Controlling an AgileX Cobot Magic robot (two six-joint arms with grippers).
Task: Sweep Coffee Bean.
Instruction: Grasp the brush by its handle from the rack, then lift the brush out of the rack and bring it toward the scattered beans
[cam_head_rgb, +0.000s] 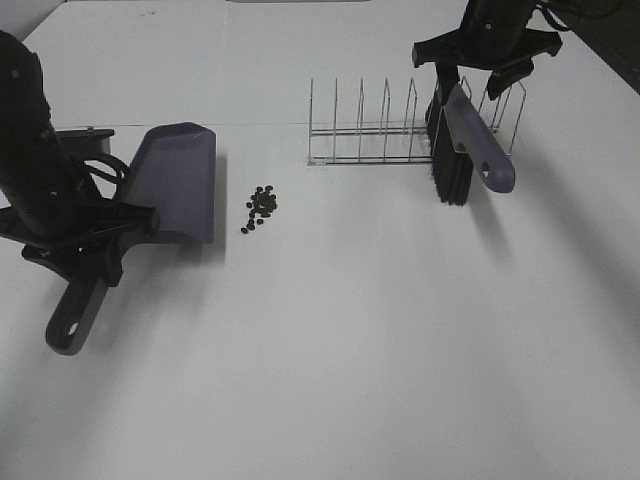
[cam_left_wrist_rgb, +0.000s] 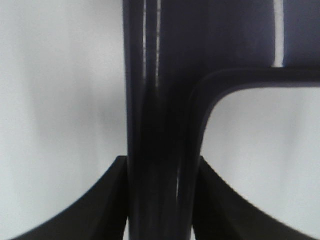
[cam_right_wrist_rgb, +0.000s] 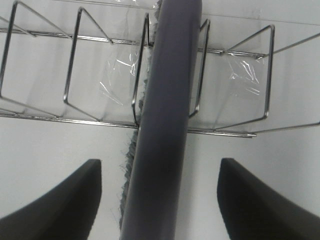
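The coffee beans lie in a small dark cluster on the white table, just right of the grey-purple dustpan. My left gripper is shut on the dustpan's handle, with a finger pressed on each side of it. The pan's open edge faces the beans, a short gap apart. The brush leans in the wire rack, black bristles down. My right gripper hangs over it, open. In the right wrist view its fingers straddle the brush handle without touching it.
The wire rack stands at the back right, with several upright loops, and the brush sits between two of them. Bare white table lies in front of the beans and rack. The dustpan's handle end points at the near left.
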